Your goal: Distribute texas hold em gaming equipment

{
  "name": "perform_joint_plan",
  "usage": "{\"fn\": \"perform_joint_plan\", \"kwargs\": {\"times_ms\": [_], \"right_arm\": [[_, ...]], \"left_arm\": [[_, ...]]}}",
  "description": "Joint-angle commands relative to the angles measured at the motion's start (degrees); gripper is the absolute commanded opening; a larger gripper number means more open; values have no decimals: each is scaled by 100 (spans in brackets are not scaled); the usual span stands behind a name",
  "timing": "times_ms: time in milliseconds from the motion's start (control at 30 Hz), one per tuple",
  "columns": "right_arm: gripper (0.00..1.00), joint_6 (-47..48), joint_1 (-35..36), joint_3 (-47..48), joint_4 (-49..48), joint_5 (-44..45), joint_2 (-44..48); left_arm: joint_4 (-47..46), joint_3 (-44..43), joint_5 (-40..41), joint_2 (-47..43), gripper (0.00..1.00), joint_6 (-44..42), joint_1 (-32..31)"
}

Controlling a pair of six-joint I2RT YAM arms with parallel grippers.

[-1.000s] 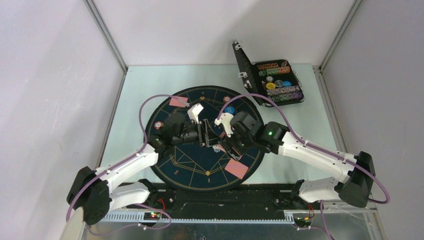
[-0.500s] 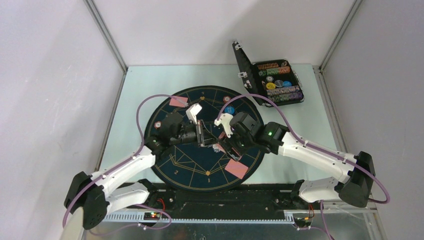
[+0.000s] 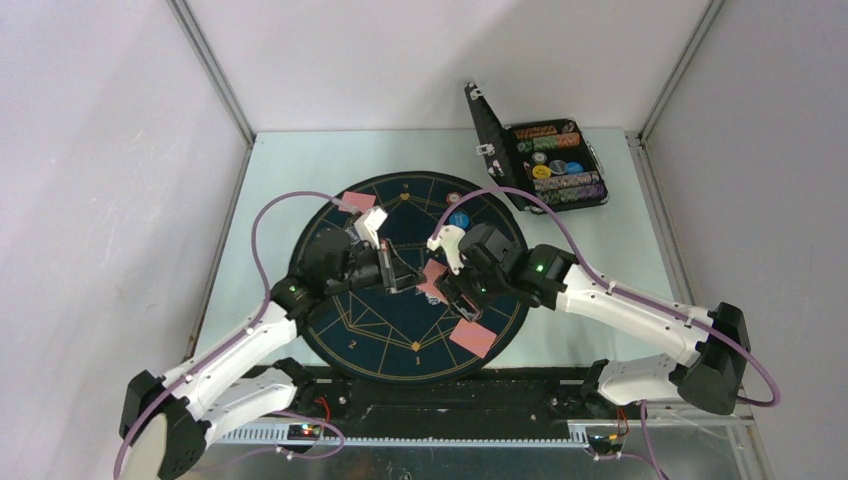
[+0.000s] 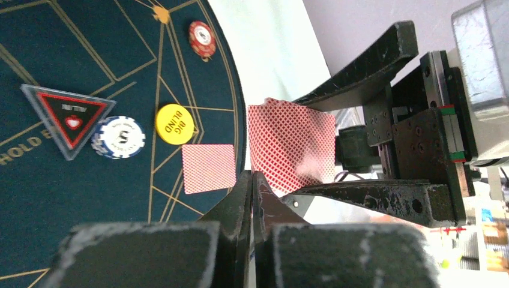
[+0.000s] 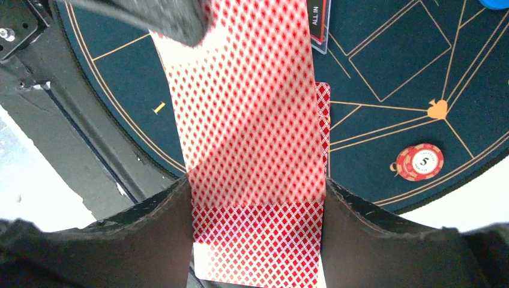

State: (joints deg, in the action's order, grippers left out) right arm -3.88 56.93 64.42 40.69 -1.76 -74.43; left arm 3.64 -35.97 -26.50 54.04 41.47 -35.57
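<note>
My right gripper [image 5: 258,204] is shut on a deck of red-backed playing cards [image 5: 258,246] above the middle of the dark-blue mat [image 3: 370,325]. The top card [image 5: 246,108] sticks out of the deck, blurred, toward my left gripper [image 4: 252,180], which is shut on its edge. In the top view this card [image 3: 433,278] spans the gap between the two grippers. More cards [image 3: 355,203] [image 3: 473,338] lie face down on the mat. Beside one of them [image 4: 208,168] are a yellow disc [image 4: 174,124], a blue-white chip [image 4: 118,137] and a triangular marker [image 4: 67,114].
A black hinged case [image 3: 545,165] with rows of chips stands open at the back right, off the mat. Red chips [image 4: 202,37] [image 5: 420,162] sit near the mat's rim, and a blue disc [image 3: 459,220] lies behind my right gripper. Grey walls close in left and right.
My left gripper has shut and drawn back to the left, sliding the top card partly out of the deck. The right arm has held still.
</note>
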Motion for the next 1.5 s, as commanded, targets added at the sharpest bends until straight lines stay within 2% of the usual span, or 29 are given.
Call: {"fn": "perform_joint_plan", "kwargs": {"times_ms": [0,300,433,633,867,933,1067,1167,1367,1467], "right_arm": [[0,-8,-37,51,-57,154,181],[0,-39,-100,47,-104,164,183],[0,-181,-176,44,-90,534,183],[0,-340,-345,45,-94,990,164],[0,-442,-411,45,-120,1174,167],[0,-468,-425,50,-137,1217,205],[0,-482,-467,52,-167,1234,242],[0,-538,-513,52,-141,1284,261],[0,-743,-720,52,-68,1341,373],[0,-794,-808,49,-34,1384,412]], "left_arm": [[335,37,293,-398,0,-229,328],[-93,311,-11,-912,0,45,607],[-206,555,30,-1317,0,466,1028],[-1152,1266,-268,-2003,0,1332,1698],[-1677,1701,37,-1965,0,1810,2060],[-2214,1845,182,-1695,0,2099,2070],[-3399,1875,325,-373,0,2545,2029],[-4341,1632,229,594,0,2756,1734],[-5065,379,648,2742,0,2831,929],[-5330,-346,561,3908,0,3031,670]]}}
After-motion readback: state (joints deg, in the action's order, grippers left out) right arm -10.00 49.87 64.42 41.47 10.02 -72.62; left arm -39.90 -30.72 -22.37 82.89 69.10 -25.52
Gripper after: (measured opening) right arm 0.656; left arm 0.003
